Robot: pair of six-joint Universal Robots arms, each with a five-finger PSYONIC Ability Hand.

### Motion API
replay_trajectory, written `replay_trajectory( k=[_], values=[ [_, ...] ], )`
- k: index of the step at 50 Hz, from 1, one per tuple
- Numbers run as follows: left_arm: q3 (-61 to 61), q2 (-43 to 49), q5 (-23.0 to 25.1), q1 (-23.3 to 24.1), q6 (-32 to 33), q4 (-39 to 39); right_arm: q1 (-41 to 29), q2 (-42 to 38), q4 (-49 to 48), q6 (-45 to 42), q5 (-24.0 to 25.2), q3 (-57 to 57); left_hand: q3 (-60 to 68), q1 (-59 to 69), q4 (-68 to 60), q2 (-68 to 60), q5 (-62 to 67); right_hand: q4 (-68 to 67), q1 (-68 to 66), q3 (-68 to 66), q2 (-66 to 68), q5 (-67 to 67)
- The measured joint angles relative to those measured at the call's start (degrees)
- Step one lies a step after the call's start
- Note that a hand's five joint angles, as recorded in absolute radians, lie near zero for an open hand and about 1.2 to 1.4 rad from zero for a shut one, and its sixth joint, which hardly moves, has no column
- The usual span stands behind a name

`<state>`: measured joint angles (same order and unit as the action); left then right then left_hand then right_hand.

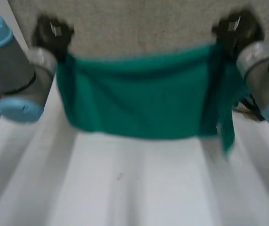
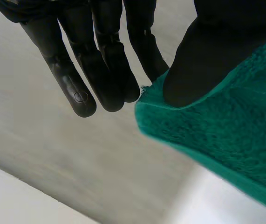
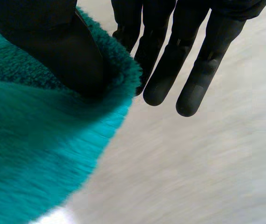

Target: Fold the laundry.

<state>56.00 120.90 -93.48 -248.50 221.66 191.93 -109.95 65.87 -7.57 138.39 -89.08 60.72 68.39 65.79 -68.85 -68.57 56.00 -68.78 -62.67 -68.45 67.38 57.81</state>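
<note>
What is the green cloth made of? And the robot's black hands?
The green fuzzy cloth looks like soft fleece or terry towelling: its surface is nubbly with short fibres, and it hangs limp. The black left hand and right hand pinching its corners look like smooth, matte plastic or rubber; I cannot tell which.

left hand (image 2: 100, 56) | thumb pinches corner against finger | green towel (image 2: 226, 140) | other fingers straight

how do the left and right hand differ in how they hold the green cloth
The left hand pinches the cloth at its left top corner; the right hand at its right top corner. Below the left hand the cloth's side hangs even; below the right hand it bunches and a strip trails lower. Both pinch it between thumb and straight fingers.
</note>
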Motion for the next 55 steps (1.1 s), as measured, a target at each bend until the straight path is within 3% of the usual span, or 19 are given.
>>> replay_trajectory(
  k=[5, 10, 18, 24, 26, 30, 33, 44, 55],
  values=[
    [-3.3, 0.6, -0.8, 0.0, -0.8, 19.3, -0.4, 1.4, -22.6, -0.2, -1.7, 2.2, 0.0, 0.0, 0.0, 0.0, 0.0, 0.0, 0.0, 0.0, 0.0, 0.0],
    [2.5, -1.1, -0.8, -0.1, -1.3, 24.7, -0.4, 3.2, -27.3, -0.1, -0.6, 7.0, 0.0, 0.0, 0.0, 0.0, 0.0, 0.0, 0.0, 0.0, 0.0, 0.0],
    [17.9, -2.9, -0.3, 0.4, -3.3, 20.6, 0.2, 2.7, -18.5, 0.7, 3.7, 17.8, 0.0, 0.0, 0.0, -0.1, 0.0, 0.0, 0.0, 0.0, 0.0, 0.0],
    [29.8, -2.3, 0.7, 2.5, -6.4, 18.4, 0.7, -2.0, -12.9, 1.1, 7.4, 27.1, 0.0, 0.0, 0.0, -0.1, 0.0, 2.4, 0.0, 2.2, -1.5, -1.2],
    [31.9, -2.2, 1.0, 3.0, -6.8, 18.2, 0.8, -2.8, -11.8, 1.1, 7.7, 28.6, 0.0, 0.0, 0.0, -0.1, 0.0, 6.1, 1.1, 5.8, -4.9, -4.8],
    [37.5, -2.9, 1.5, 4.0, -7.2, 18.0, 1.7, -3.9, -6.6, 1.2, 8.0, 31.6, 0.0, 0.0, 0.0, -0.1, 0.0, 27.4, 22.1, 27.0, -26.4, -27.2],
    [40.1, -4.8, 1.6, 4.1, -7.2, 17.8, 3.2, -2.8, -1.6, 1.3, 8.1, 32.0, 0.0, 0.0, 0.0, -0.1, 0.0, 35.8, 29.6, 35.1, -34.3, -36.0],
    [44.4, -13.2, 1.8, 3.5, -7.2, 16.7, 6.6, 4.1, 16.8, 3.0, 9.3, 21.6, 0.0, 0.0, 0.0, -0.1, 0.0, 49.9, 42.3, 48.9, -46.0, -50.0],
    [44.4, -14.7, 1.8, 3.4, -7.2, 16.3, 9.2, -8.8, 28.9, 5.2, 14.1, 2.0, 0.0, 0.0, 0.0, -0.1, 0.0, 49.7, 42.3, 48.8, -46.0, -49.2]
  ],
)
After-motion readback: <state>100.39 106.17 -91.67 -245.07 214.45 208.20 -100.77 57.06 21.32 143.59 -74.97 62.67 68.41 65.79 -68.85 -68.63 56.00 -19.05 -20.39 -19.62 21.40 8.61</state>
